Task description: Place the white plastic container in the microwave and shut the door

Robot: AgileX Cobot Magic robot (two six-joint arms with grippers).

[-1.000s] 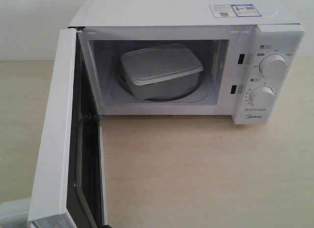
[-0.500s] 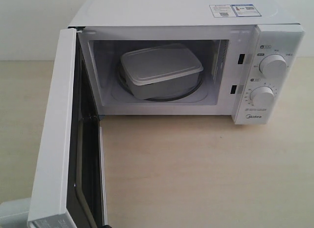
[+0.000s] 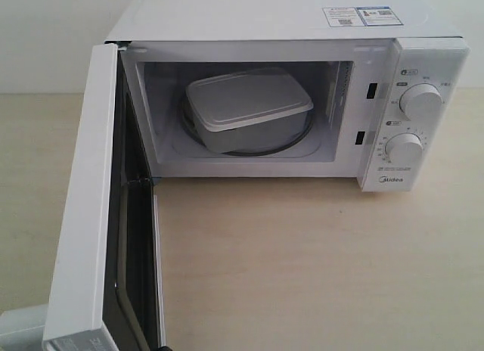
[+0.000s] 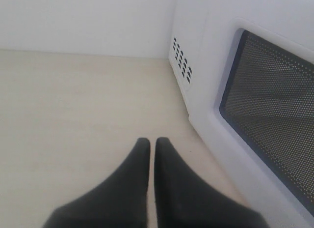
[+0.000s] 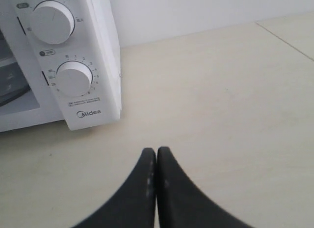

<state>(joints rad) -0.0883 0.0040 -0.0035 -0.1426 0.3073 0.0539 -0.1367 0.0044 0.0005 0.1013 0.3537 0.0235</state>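
Observation:
The white plastic container (image 3: 248,101) sits lidded on the turntable inside the microwave (image 3: 257,18). The door (image 3: 83,215) stands swung wide open to the left, its edge toward the exterior camera. In the left wrist view my left gripper (image 4: 152,142) is shut with nothing in it, hovering over the table just beside the door's outer face and dark window (image 4: 274,105). My right gripper (image 5: 156,150) is shut and empty, over the table in front of the microwave's dial panel (image 5: 73,78). Neither gripper shows in the exterior view.
The pale wooden table (image 3: 302,260) stretches in front of the microwave. Two round dials (image 3: 421,103) sit on the right panel. A white wall runs behind. A grey-white shape (image 3: 19,328) shows at the lower left corner beside the door.

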